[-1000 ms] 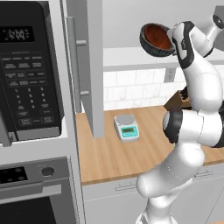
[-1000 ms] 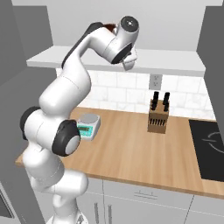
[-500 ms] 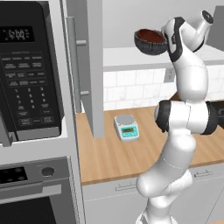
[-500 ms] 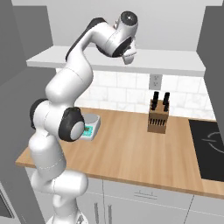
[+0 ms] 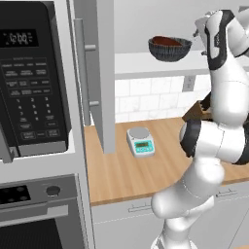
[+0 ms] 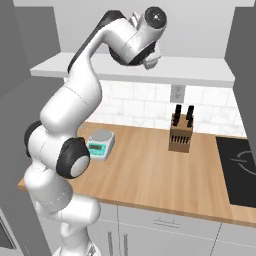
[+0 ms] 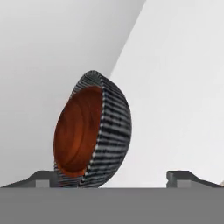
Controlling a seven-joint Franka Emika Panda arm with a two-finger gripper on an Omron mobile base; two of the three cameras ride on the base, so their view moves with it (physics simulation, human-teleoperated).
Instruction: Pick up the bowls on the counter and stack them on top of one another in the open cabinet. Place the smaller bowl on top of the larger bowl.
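Note:
On the white shelf of the open cabinet, a bowl sits, dark grey outside and reddish-brown inside. My gripper is just right of it at shelf height, open and holding nothing. The hand view is rolled, so the striped grey bowl appears on edge with its red-brown inside showing. My gripper has its tips spread wide there, the bowl close ahead near the left tip. The wooden counter lies below.
The tall grey cabinet door stands open left of the shelf, beside the black microwave. On the counter are a small scale and a knife block. A black cooktop lies at the right.
A second ago the hand held a bowl tilted above the shelf. The bowl now rests level on the shelf, and the hand has drawn back slightly to the right.

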